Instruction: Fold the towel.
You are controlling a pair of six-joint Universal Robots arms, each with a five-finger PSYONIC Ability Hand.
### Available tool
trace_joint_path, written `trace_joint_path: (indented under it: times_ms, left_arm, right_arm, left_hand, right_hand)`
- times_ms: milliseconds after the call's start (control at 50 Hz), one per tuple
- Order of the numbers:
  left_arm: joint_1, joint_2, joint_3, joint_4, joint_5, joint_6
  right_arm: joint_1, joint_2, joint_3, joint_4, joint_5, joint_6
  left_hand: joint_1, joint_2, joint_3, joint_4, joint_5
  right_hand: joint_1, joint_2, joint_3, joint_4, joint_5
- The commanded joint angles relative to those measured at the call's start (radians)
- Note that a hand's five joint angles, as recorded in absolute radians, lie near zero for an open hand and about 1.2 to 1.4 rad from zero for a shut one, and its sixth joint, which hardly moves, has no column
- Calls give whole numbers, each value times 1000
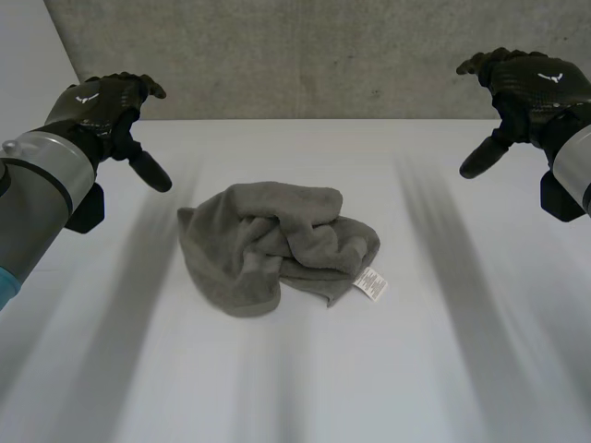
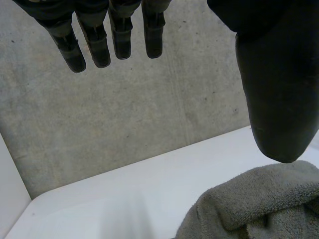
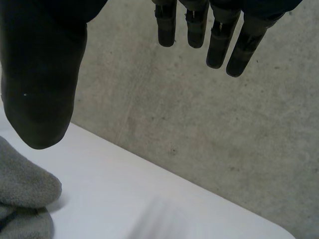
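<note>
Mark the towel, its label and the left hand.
towel (image 1: 249, 249), head view, middle of the crumpled cloth.
label (image 1: 370, 284), head view, centre of the white tag.
left hand (image 1: 102, 103), head view, back of the hand.

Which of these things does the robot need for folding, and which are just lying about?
For the job:
towel, crumpled mid-table
left hand, open, raised
right hand, open, raised

Just there:
table
wall

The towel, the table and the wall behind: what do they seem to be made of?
The towel looks like grey terry cloth: soft fuzzy pile, rumpled folds, a white sewn label. The table seems a smooth matt white board, perhaps laminate. The wall looks like bare concrete: grey, mottled, speckled.
</note>
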Motion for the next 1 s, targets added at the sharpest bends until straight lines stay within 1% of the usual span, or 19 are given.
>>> trace_joint_path:
  times_ms: [20,280,440,540,580,600,640,680,700,720,740,760,800,820,860,900,920,960,1000]
  left_arm:
    - [-5,4,-5,3,-1,4]
    - [-20,7,-31,-2,0,7]
    - [-31,22,-82,4,3,14]
    - [-34,5,-123,13,3,16]
    - [-45,-24,-161,33,3,16]
    - [-45,-24,-161,33,3,16]
    - [-54,-46,-181,53,3,16]
    - [-88,-76,-222,99,3,17]
    - [-88,-76,-223,99,3,17]
    - [-102,-90,-239,121,3,20]
    - [-114,-107,-255,144,5,34]
    - [-114,-107,-255,144,5,34]
    - [-134,-137,-273,182,16,79]
    - [-134,-138,-273,182,16,79]
    - [-142,-158,-278,200,23,106]
    - [-146,-205,-278,227,31,157]
    - [-146,-205,-278,227,31,157]
    - [-151,-257,-272,239,34,189]
    - [-157,-283,-264,240,34,195]
  right_arm:
    - [0,15,5,-2,0,-4]
    - [2,15,8,-2,-11,-1]
    - [34,33,10,9,-14,-7]
    - [39,92,8,56,-29,-7]
    - [66,142,8,78,-69,-8]
    - [66,142,8,78,-69,-8]
    - [104,199,12,78,-89,-8]
    - [120,226,13,75,-94,-8]
    - [120,227,13,75,-94,-8]
    - [130,258,13,72,-95,-8]
    - [141,294,12,66,-95,-7]
    - [141,294,12,65,-95,-7]
    - [169,364,-2,23,-94,-1]
    - [169,365,-2,23,-94,-1]
    - [195,433,-27,-48,-89,5]
    - [204,467,-48,-75,-83,6]
    - [204,467,-48,-76,-83,6]
    - [223,541,-91,-89,-75,7]
    - [232,573,-111,-89,-68,9]
  left_hand:
    - [-72,-65,-58,-66,-50]
    - [-72,-65,-58,-66,-50]
    - [-72,-65,-58,-66,-50]
    - [-69,-62,-58,-66,-47]
    - [-66,-59,-58,-66,-44]
    - [-66,-59,-58,-66,-44]
    - [-63,-56,-58,-66,-41]
    - [-63,-56,-58,-66,-41]
    - [-63,-56,-58,-66,-41]
    - [-63,-56,-58,-66,-41]
    - [-63,-56,-58,-66,-41]
    - [-63,-56,-58,-66,-41]
    - [-60,-53,-58,-66,-38]
    - [-60,-53,-58,-66,-38]
    - [-57,-50,-58,-66,-35]
    - [-51,-44,-58,-66,-29]
    - [-51,-44,-58,-66,-29]
    - [-42,-35,-58,-66,-20]
    - [-42,-35,-58,-66,-20]
  right_hand:
    - [-55,-71,-53,-76,-61]
    - [-55,-71,-53,-76,-61]
    - [-55,-71,-53,-76,-61]
    - [-55,-71,-53,-76,-61]
    - [-55,-71,-53,-76,-61]
    - [-55,-71,-53,-76,-61]
    - [-55,-71,-53,-76,-61]
    - [-55,-71,-53,-76,-61]
    - [-55,-71,-53,-76,-61]
    - [-55,-71,-53,-76,-61]
    - [-55,-71,-53,-76,-61]
    - [-55,-71,-53,-76,-61]
    - [-55,-71,-53,-76,-61]
    - [-55,-71,-53,-76,-61]
    - [-55,-71,-53,-76,-61]
    - [-55,-71,-53,-76,-61]
    - [-55,-71,-53,-76,-61]
    - [-55,-71,-53,-76,-61]
    - [-55,-71,-53,-76,-61]
